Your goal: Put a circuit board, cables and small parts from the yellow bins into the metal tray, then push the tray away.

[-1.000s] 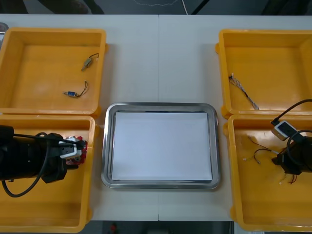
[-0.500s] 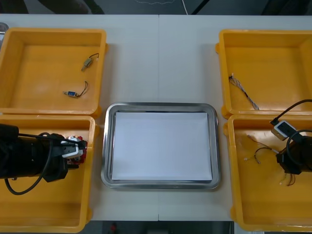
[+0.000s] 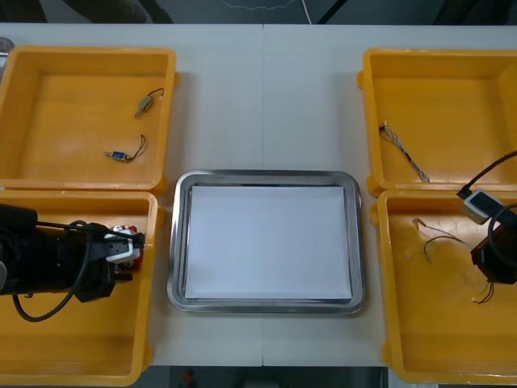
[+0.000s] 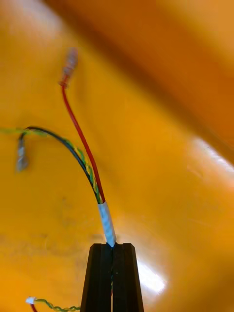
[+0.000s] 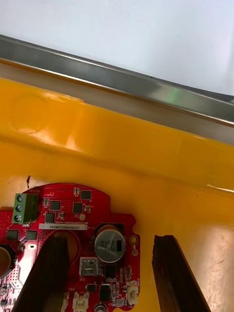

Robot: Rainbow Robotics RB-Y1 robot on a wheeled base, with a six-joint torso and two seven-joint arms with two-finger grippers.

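My right gripper (image 3: pixel 494 265) is over the near right yellow bin (image 3: pixel 420 339). In the right wrist view it (image 4: pixel 113 246) is shut on the white-taped end of a red and yellow cable (image 4: pixel 80 136), whose red, black and yellow strands hang beyond the fingertips. The loose cable ends (image 3: pixel 432 232) trail toward the bin's inner side. My left gripper (image 3: pixel 123 246) is low in the near left bin (image 3: pixel 81 347), open (image 5: pixel 109 241) over a round red circuit board (image 5: pixel 73 204). One finger stands over the board, the other over the bin floor beside it. The metal tray (image 3: pixel 355 242), white inside, lies between the bins.
The far left bin (image 3: pixel 48 170) holds two small metal parts with short wires (image 3: pixel 148 101) (image 3: pixel 121 153). A twisted blue and white cable (image 3: pixel 404 153) lies in the far right bin (image 3: pixel 485 73). The tray's rim (image 5: pixel 122 80) runs just past the near left bin's wall.
The right gripper has shut on the cable and lifted a little, the loose wire ends staying about where they were. The left arm has crept slightly toward the board and stays open.
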